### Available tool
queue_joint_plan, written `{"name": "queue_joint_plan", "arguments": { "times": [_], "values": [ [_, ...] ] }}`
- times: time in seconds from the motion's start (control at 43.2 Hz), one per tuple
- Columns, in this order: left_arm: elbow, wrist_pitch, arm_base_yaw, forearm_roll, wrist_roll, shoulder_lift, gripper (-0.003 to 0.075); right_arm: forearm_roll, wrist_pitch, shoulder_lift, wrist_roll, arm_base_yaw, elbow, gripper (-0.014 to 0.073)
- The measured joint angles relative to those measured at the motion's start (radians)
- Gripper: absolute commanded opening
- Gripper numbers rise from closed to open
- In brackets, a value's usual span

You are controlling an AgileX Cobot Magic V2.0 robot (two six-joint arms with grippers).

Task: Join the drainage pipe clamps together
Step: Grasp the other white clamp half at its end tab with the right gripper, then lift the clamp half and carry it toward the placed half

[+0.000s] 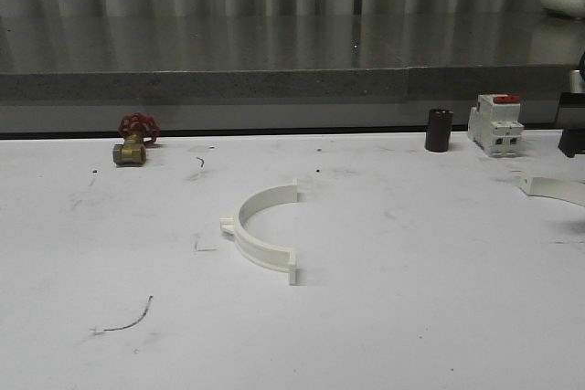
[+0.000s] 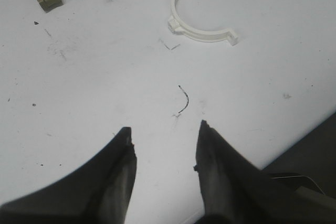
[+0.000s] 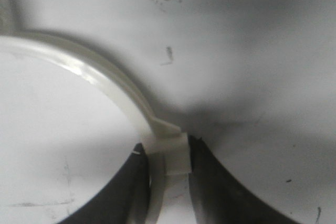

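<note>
One white drainage pipe clamp (image 1: pixel 263 237) lies flat in the middle of the white table, its open side facing right; it also lies ahead of my left gripper (image 2: pixel 164 132) as a half-ring (image 2: pixel 202 24). That gripper hovers open over bare table with nothing between its fingers. The second clamp (image 1: pixel 558 189) pokes in at the table's right edge. In the right wrist view, my right gripper (image 3: pixel 167 145) is shut on the tab end of the second clamp (image 3: pixel 105 80), whose arc curves away from the fingers.
A brass valve with a red handle (image 1: pixel 135 139) stands at the back left. A dark cylinder (image 1: pixel 439 130) and a white breaker with a red top (image 1: pixel 495 123) stand at the back right. The table's front edge (image 2: pixel 310 156) runs close to my left gripper.
</note>
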Motion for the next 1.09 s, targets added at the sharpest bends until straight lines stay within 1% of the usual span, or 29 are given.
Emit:
{"name": "queue_joint_plan", "arguments": {
  "times": [0.139, 0.232, 0.394, 0.463, 0.602, 0.764, 0.95, 1.089],
  "values": [
    [0.0, 0.0, 0.0, 0.0, 0.0, 0.0, 0.0273, 0.026, 0.034, -0.005, 0.0, 0.007, -0.001, 0.0162],
    [0.0, 0.0, 0.0, 0.0, 0.0, 0.0, 0.0273, 0.038, 0.055, -0.037, 0.0, 0.041, -0.001, 0.0162],
    [0.0, 0.0, 0.0, 0.0, 0.0, 0.0, 0.0273, 0.077, 0.069, -0.113, 0.007, 0.146, -0.001, 0.0162],
    [0.0, 0.0, 0.0, 0.0, 0.0, 0.0, 0.0273, 0.088, 0.076, -0.13, 0.037, 0.208, -0.001, 0.0164],
    [0.0, 0.0, 0.0, 0.0, 0.0, 0.0, 0.0273, 0.094, 0.082, -0.137, 0.122, 0.322, -0.001, 0.0164],
    [0.0, 0.0, 0.0, 0.0, 0.0, 0.0, 0.0273, 0.098, 0.084, -0.137, 0.258, 0.449, -0.025, 0.0164],
    [0.0, 0.0, 0.0, 0.0, 0.0, 0.0, 0.0273, 0.101, 0.093, -0.125, 0.417, 0.532, -0.095, 0.0164],
    [0.0, 0.0, 0.0, 0.0, 0.0, 0.0, 0.0273, 0.101, 0.112, -0.084, 0.492, 0.57, -0.136, 0.0164]
  ]
}}
